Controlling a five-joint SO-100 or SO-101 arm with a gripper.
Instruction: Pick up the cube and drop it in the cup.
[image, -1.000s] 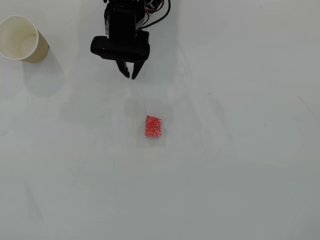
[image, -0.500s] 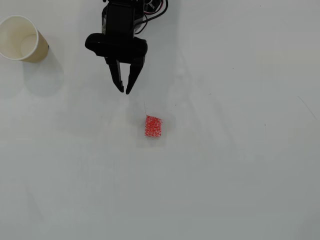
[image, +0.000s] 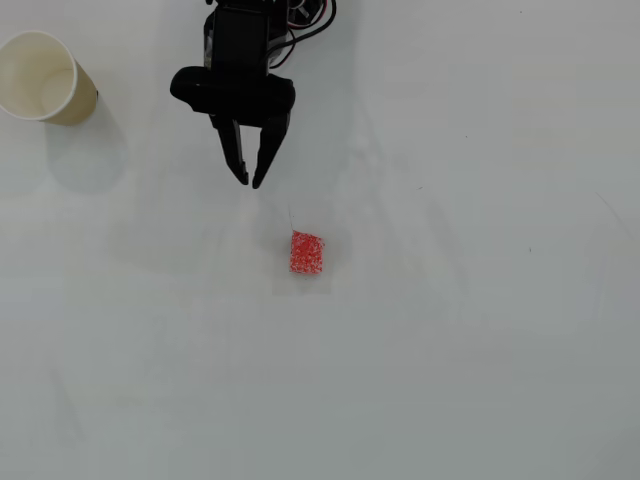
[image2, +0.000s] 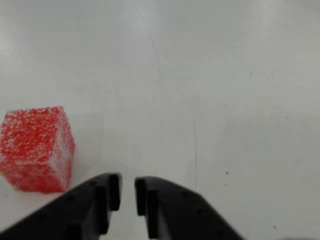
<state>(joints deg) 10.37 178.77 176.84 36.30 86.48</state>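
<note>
The small red, white-speckled cube (image: 307, 253) lies alone on the white table in the overhead view. In the wrist view the cube (image2: 36, 148) sits at the left, ahead of and left of the fingertips. My black gripper (image: 250, 183) points down the overhead picture, its tips a short way above and left of the cube, not touching it. In the wrist view the gripper (image2: 127, 192) shows only a narrow slit between its pads, with nothing in it. The cream paper cup (image: 45, 80) stands upright at the top left corner, far from the gripper.
The arm's base and cables (image: 305, 15) sit at the top edge of the overhead view. A white tabletop (image: 480, 330) spreads around the cube, with faint scratches on it.
Since a second ago the gripper has reached further down the overhead picture toward the cube. Over the last half second nothing moved. Cube and cup stayed put.
</note>
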